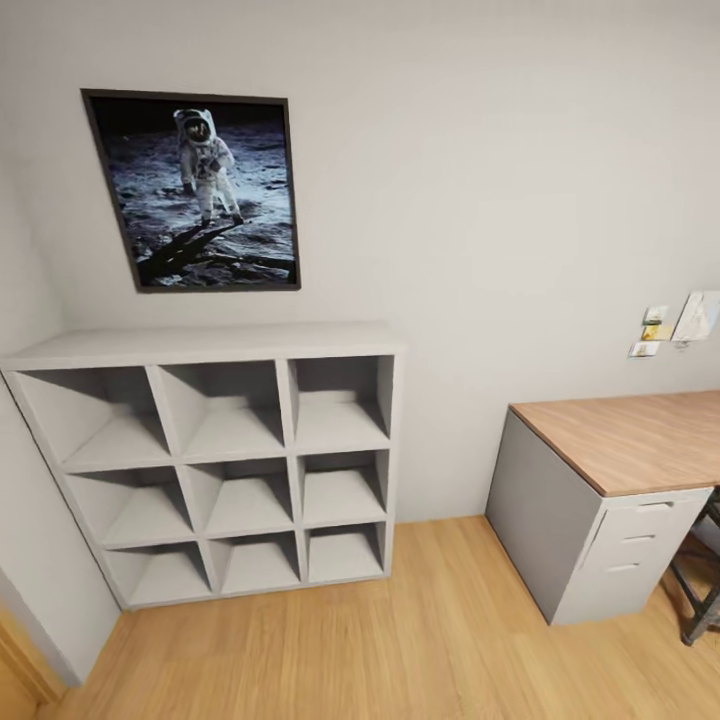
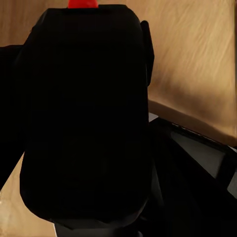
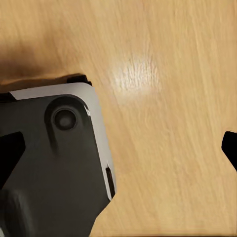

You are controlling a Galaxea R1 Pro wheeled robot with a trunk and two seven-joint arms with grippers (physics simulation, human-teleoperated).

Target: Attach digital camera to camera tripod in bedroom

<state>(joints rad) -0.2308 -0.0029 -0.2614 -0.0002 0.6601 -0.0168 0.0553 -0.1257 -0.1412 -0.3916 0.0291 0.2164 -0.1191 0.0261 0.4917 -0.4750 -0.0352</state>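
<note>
Head view, left to right: we see a dark-framed poster of an astronaut on the moon (image 1: 195,190) hanging on the light grey wall (image 1: 480,200), above a white nine-cubby shelf unit (image 1: 215,465) whose compartments hold nothing. Further right stands a wooden-topped desk with a white drawer cabinet (image 1: 600,500), with small paper notes (image 1: 655,330) pinned to the wall above it. The light wood floor (image 1: 400,640) runs below.

In the left wrist view, the chunky black digital camera with a red button (image 2: 86,113) sits right against the lens; we judge the left gripper is clamped on it, though its fingers cannot be made out.

In the right wrist view, we look down on the floor and part of the robot's grey and black base (image 3: 54,163); whether the right gripper is apart or together we cannot tell.

We judge the step in hand to be carrying the camera; next, we must locate the tripod and drive to it.
</note>
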